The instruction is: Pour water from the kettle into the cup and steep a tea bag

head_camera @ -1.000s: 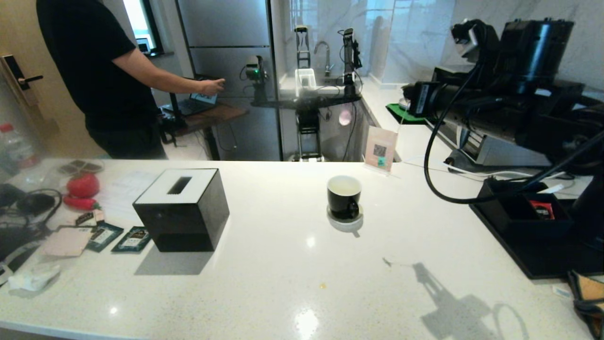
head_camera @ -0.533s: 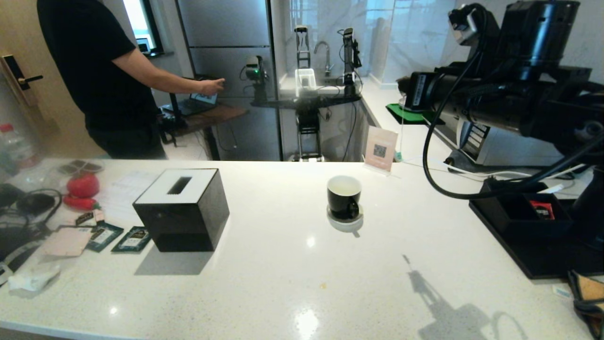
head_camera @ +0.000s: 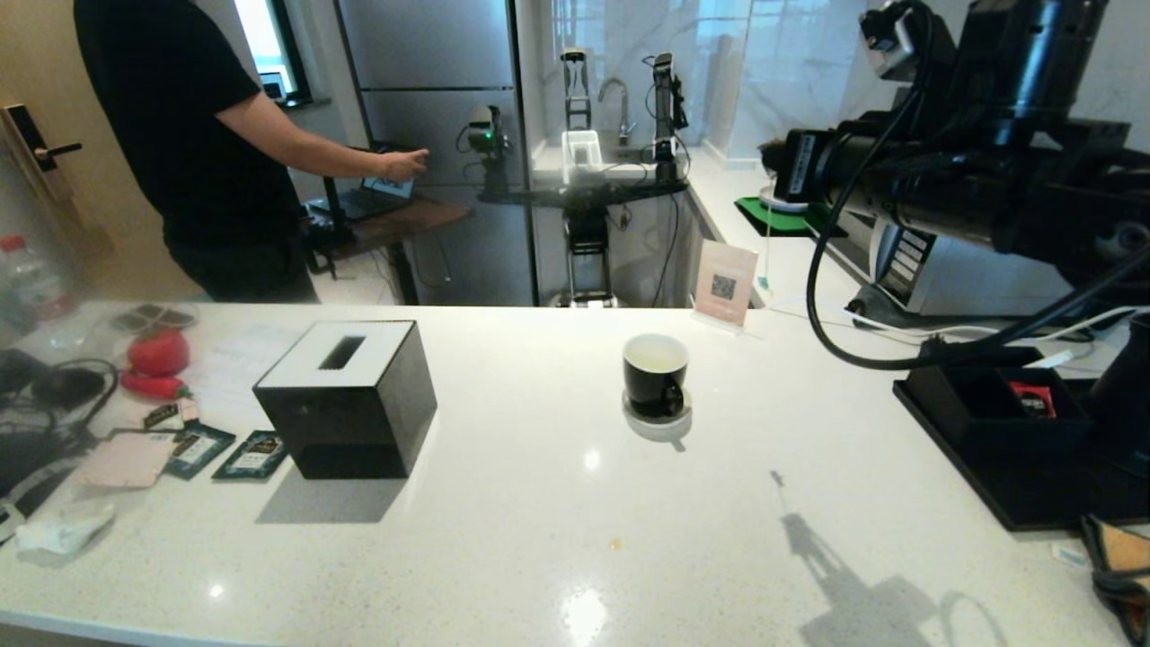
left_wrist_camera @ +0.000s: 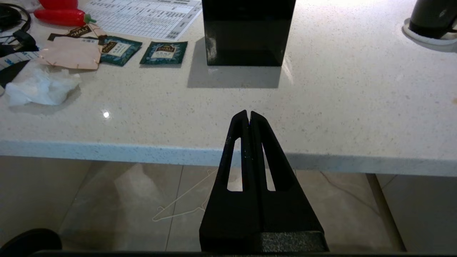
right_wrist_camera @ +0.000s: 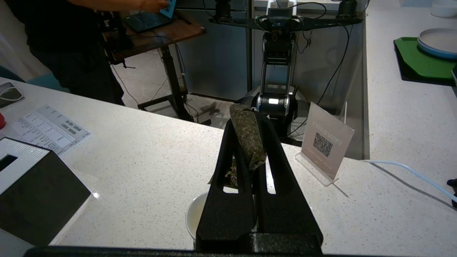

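The glossy black cup (head_camera: pixel 655 373) stands on its white saucer (head_camera: pixel 660 424) mid-counter, with pale liquid showing inside it. My right arm is held high at the right. In the right wrist view, my right gripper (right_wrist_camera: pixel 246 115) is shut on a dark green tea bag (right_wrist_camera: pixel 247 139), above and slightly past the cup's white rim (right_wrist_camera: pixel 192 217). The black kettle (head_camera: pixel 1130 404) shows only partly at the right edge, on the tray. My left gripper (left_wrist_camera: pixel 249 113) is shut and empty, parked low at the counter's front edge. The cup (left_wrist_camera: pixel 430 16) stands far from it.
A black tissue box (head_camera: pixel 346 395) stands left of centre, with tea sachets (head_camera: pixel 225 452), papers, cables and a red toy (head_camera: pixel 157 352) to its left. A QR sign (head_camera: pixel 724 283) is behind the cup. A black tray (head_camera: pixel 1015 503) holds a small box. A person (head_camera: pixel 180 135) stands behind the counter.
My right arm has risen and drawn slightly to the right with the tea bag. Its shadow on the counter has shifted right. The cup and left arm have not moved.
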You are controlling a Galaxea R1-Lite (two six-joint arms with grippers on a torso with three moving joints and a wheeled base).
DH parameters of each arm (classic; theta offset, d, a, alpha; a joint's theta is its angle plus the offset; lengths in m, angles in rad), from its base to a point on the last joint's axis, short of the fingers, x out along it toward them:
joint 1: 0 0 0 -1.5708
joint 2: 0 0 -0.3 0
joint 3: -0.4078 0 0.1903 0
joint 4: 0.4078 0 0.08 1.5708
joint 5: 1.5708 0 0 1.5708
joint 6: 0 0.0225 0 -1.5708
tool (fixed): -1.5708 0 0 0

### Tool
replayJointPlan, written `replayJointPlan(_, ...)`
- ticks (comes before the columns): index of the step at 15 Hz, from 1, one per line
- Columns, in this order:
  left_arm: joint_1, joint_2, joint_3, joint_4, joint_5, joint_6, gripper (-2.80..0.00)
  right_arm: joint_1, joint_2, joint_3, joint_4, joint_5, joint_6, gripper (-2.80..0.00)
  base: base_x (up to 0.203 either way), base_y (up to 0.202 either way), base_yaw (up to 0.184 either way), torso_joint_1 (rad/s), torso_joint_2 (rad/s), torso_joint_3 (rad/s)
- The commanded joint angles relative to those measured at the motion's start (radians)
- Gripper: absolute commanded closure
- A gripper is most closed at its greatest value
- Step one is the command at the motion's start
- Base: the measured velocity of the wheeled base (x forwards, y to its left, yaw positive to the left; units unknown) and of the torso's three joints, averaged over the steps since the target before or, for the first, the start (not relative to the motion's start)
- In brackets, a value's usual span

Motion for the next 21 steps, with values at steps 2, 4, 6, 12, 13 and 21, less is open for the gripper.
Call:
replayJointPlan(2,0.005,0.346,-0.294,-0.001,-0.002,-0.04,0.0,0.001,0.013,-0.001,-0.003,0.001,0.006,0.0,0.0,0.0,0.0,0.0,0.0,0.0)
replayJointPlan(4,0.002,0.489,-0.51,0.004,-0.003,-0.048,0.0,0.002,0.012,-0.009,-0.002,0.001,0.012,0.0,0.0,0.0,0.0,0.0,0.0,0.0)
replayJointPlan(6,-0.005,0.579,-0.707,0.066,-0.004,-0.048,0.0,0.003,0.015,-0.05,0.018,0.002,0.013,0.0,0.0,0.0,0.0,0.0,0.0,0.0)
replayJointPlan(12,-0.128,1.003,-1.196,0.363,-0.012,-0.074,0.0,0.005,0.088,-0.243,0.158,0.008,0.07,0.0,0.0,0.0,0.0,0.0,0.0,0.0)
replayJointPlan(13,-0.153,1.081,-1.238,0.376,-0.029,-0.077,0.0,0.007,0.102,-0.257,0.164,0.01,0.07,0.0,0.0,0.0,0.0,0.0,0.0,0.0)
replayJointPlan(21,-0.258,1.468,-1.518,0.395,-0.499,-0.158,0.0,0.06,0.124,-0.308,0.165,0.028,0.083,0.0,0.0,0.0,0.0,0.0,0.0,0.0)
